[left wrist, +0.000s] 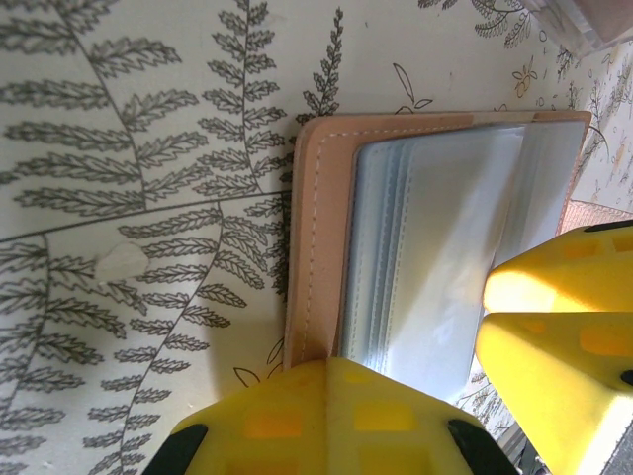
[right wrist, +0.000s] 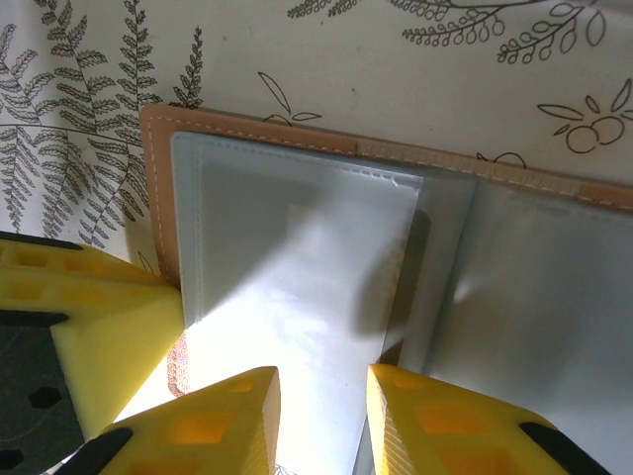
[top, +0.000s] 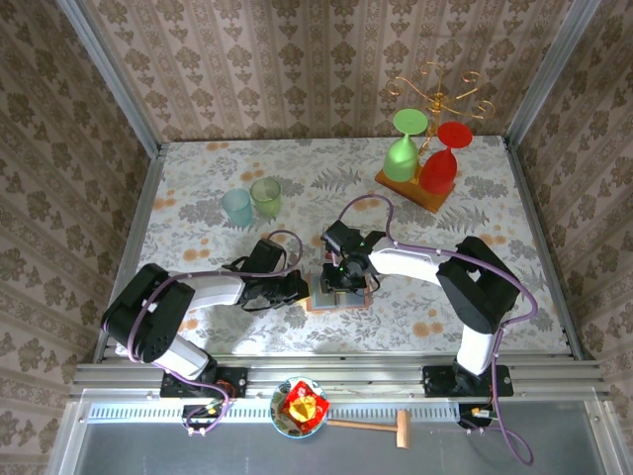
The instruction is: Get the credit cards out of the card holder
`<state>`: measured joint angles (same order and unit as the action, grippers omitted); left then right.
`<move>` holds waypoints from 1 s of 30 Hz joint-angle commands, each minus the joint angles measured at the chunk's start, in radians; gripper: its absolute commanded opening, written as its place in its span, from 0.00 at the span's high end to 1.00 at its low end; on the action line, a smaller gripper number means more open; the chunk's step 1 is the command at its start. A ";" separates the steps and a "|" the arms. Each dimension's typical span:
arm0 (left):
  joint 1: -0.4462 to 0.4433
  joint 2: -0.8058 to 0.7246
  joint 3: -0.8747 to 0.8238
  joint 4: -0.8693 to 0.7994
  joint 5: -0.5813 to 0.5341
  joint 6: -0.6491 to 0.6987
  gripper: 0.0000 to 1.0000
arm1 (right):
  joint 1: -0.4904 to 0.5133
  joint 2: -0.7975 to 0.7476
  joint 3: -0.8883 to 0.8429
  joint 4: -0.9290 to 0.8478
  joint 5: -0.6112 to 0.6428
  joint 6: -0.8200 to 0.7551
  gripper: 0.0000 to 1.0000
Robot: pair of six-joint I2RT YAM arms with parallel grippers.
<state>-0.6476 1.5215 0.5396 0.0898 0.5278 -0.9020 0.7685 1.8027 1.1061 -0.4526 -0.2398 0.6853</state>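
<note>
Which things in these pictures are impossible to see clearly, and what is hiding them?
Whether credit cards sit inside the salmon-brown leather card holder: wrist views, glare on its cloudy grey-blue plastic pockets.
One edge of it: left wrist view, under the yellow left gripper.
Its right half: right wrist view, cut by the frame; the right gripper covers the bottom.
Its whole layout: top view, too small, under both grippers.

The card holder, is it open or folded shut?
Open. The card holder lies spread on the leafy tablecloth, with its clear pocket pages facing up in both wrist views.
</note>
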 commanded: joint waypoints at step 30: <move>0.002 0.006 0.020 -0.069 0.008 0.014 0.99 | -0.005 0.013 -0.053 0.093 -0.051 0.114 0.68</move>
<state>-0.6476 1.5215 0.5449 0.0723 0.5289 -0.9016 0.7673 1.7973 1.0657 -0.3614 -0.2893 0.7826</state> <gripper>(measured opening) 0.049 0.320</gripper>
